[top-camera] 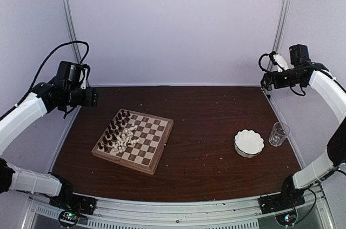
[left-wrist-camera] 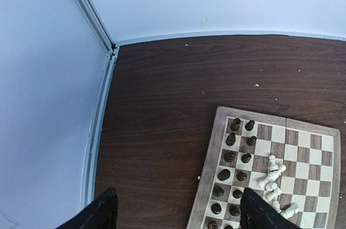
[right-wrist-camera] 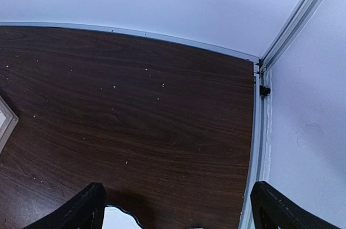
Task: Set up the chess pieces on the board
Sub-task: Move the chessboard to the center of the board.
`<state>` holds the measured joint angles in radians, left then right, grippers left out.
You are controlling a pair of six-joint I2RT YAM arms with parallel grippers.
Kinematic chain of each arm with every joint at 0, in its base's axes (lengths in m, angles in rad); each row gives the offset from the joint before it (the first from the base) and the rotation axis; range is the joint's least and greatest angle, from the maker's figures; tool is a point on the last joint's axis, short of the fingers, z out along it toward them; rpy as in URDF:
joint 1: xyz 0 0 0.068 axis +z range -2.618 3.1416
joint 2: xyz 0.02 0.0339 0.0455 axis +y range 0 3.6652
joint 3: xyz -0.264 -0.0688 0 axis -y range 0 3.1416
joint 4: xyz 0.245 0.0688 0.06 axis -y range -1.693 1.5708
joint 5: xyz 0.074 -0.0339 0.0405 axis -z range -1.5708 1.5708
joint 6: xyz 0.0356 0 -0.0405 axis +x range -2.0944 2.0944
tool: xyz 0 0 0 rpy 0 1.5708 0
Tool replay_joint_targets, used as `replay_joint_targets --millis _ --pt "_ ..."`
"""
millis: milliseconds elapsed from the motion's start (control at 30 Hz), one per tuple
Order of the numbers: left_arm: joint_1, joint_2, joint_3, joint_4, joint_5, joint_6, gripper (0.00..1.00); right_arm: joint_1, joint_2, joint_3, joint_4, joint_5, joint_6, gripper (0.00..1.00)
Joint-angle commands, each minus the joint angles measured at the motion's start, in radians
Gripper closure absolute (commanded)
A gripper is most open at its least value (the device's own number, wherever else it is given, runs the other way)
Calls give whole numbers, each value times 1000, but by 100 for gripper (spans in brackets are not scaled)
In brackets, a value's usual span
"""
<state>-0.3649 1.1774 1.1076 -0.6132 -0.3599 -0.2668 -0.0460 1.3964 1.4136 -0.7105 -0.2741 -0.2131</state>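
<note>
Left tool [left-wrist-camera: 181, 215] and right tool [right-wrist-camera: 178, 207] both hang open, empty; chess pieces [top-camera: 120, 134] crowd the left of the board [top-camera: 154, 145] (white ones toppled).

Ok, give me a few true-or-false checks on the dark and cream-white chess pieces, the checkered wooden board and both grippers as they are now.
1. The dark brown chess pieces stand in two rows along one edge of the checkered wooden board. True.
2. The cream-white chess pieces stand in rows along the opposite edge. False: they lie toppled in a heap right beside the dark rows.
3. The left gripper is shut on a piece. False: it is open and holds nothing.
4. The white scalloped bowl sits off the board, next to a clear glass. True.
5. The right gripper is open and holds nothing. True.
</note>
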Motion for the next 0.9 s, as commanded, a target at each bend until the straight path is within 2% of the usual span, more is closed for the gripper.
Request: replay_joint_targets --millis 0,133,267,467,600,733,867 --pt "18 -91 -5 -46 38 -64 25 11 29 -21 59 -64 -8 2" --pt "24 -173 26 -151 97 -95 33 23 105 5 52 -235 -38 1" --pt "28 -255 4 -288 175 -186 49 86 222 102 -8 -321 -79 6" --pt "29 -455 -173 -381 287 -351 73 230 369 216 -15 -272 -139 18" --pt "30 -534 -285 -430 372 -434 96 321 467 317 -75 -225 -181 24" --pt "31 -529 -375 -443 423 -494 100 405 589 425 -127 -208 -203 34" --pt "32 -431 -432 -409 438 -549 95 468 704 514 -129 -223 -164 43"
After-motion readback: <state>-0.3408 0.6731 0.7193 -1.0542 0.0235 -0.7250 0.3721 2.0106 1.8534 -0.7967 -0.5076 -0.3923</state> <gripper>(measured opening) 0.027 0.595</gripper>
